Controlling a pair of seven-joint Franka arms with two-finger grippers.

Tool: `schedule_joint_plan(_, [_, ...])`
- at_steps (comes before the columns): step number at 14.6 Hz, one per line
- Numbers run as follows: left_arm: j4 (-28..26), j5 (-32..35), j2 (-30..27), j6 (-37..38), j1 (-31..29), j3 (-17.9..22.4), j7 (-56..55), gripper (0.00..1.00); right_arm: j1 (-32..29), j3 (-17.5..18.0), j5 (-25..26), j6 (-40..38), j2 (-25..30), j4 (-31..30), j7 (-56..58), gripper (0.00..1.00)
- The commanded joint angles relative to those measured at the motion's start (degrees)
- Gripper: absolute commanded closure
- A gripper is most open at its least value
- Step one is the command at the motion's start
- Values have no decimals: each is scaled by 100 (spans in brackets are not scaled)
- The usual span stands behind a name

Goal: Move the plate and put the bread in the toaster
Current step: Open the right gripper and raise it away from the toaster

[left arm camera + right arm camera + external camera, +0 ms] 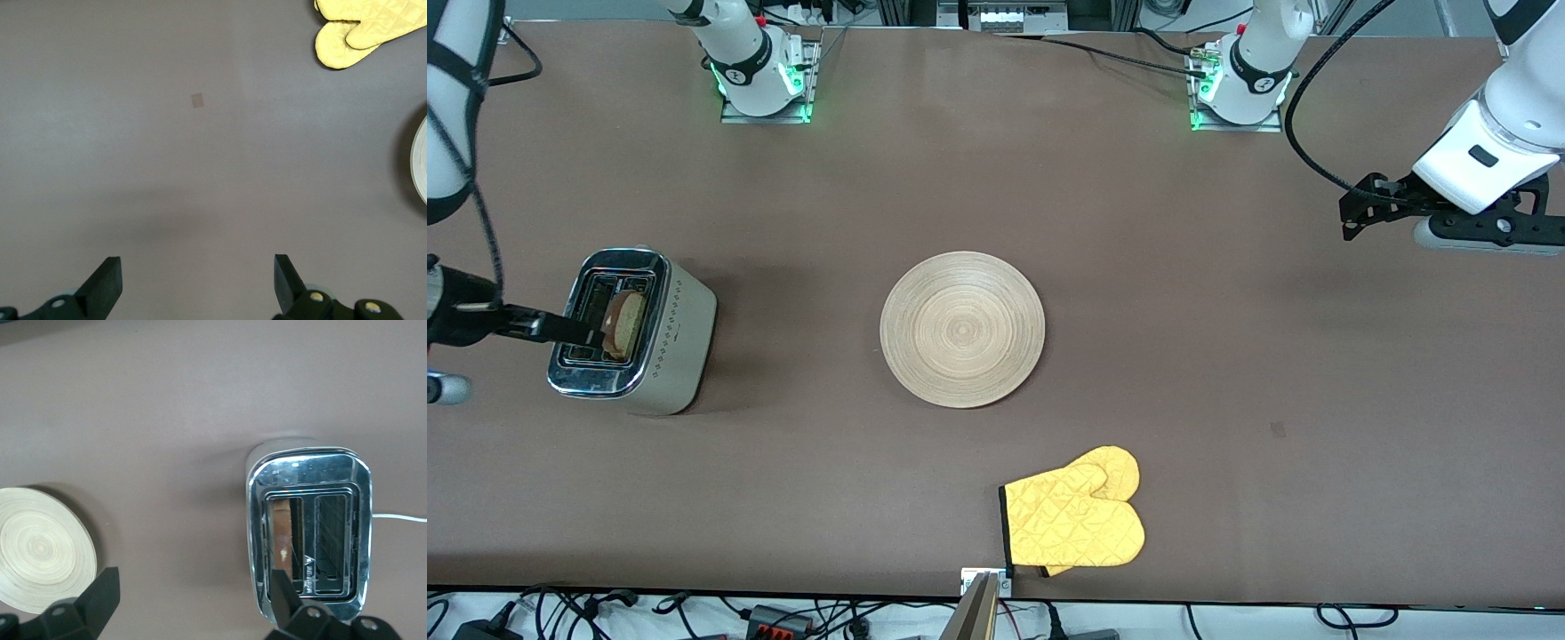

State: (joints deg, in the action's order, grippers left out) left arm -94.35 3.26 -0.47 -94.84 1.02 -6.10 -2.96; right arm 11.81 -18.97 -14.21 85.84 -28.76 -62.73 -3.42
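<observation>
**Now: bread seated in the toaster, plate at mid-tabletop**

Here the bread (pixel 626 324) is seen standing on edge in one slot of the toaster (pixel 633 331), the slot nearer the plate, with its upper crust showing above the chrome top. The toaster is placed toward the right arm's end of the tabletop (pixel 1227 311). In the right wrist view the bread (pixel 283 537) is visible as a brown strip inside one slot of the toaster (pixel 309 535), and a white cord (pixel 400 517) is seen leading away from the toaster's side.

The plate (pixel 962 330) is found flat near the middle of the tabletop, well apart from the toaster. A yellow oven mitt (pixel 1076 514) lies nearer to the front camera than the plate, close to the tabletop's edge.

The right gripper (pixel 193 597) is held over the toaster, its jaws spread wide and nothing gripped. The left gripper (pixel 198 280) is held over bare tabletop toward the left arm's end, its jaws likewise spread wide and empty; this arm is waiting.
</observation>
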Motion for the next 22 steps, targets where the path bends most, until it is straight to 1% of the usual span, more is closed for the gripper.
schedule_joint_plan(1, [83, 104, -32, 97, -23, -31, -30, 0, -3, 156, 400, -111, 360, -316, -115, 0])
schedule_joint_plan(2, [83, 104, -32, 97, -23, -31, -30, 0, -177, 401, 576, 80, 771, -875, -123, 0])
schedule_joint_plan(3, [74, 104, -32, 97, -23, -31, -30, 0, -492, 760, 804, 474, 1254, -1534, -115, 0])
schedule_joint_plan(4, [83, 104, -32, 97, -23, -31, -38, 0, -739, 1085, 998, 730, 1511, -1879, -106, 0])
schedule_joint_plan(6, [83, 104, -32, 97, -23, -31, -30, 0, -1031, 1552, 1279, 768, 1653, -1927, -106, 0])
schedule_joint_plan(7, [83, 104, -32, 97, -23, -40, -30, 0, -1206, 1702, 1350, 768, 1758, -2023, -123, 0])
schedule_joint_plan(9, [83, 104, -32, 97, -23, -49, -30, 0, -1330, 1730, 1351, 969, 1969, -2435, -202, 0])
schedule_joint_plan(11, [83, 104, -32, 97, -14, -49, -30, 0, -1418, 1748, 1360, 1302, 2408, -3093, -194, 0])
schedule_joint_plan(12, [83, 104, -32, 97, -14, -49, -30, 0, -1410, 1748, 1377, 1347, 2558, -3261, -185, 0])
schedule_joint_plan(15, [83, 104, -32, 97, -23, -49, -30, 0, -1436, 1756, 1369, 1322, 2577, -3280, -185, 0])
schedule_joint_plan(17, [83, 104, -32, 97, -14, -49, -30, 0, -1497, 1757, 1377, 1313, 2716, -3245, -80, 0])
schedule_joint_plan(20, [83, 104, -32, 106, -23, -49, -30, 0, -1454, 1756, 1509, 1400, 2569, -3228, -97, 0])
schedule_joint_plan(22, [74, 104, -32, 106, -23, -49, -30, 0, -1419, 1827, 1711, 1497, 2385, -3158, -97, 0])
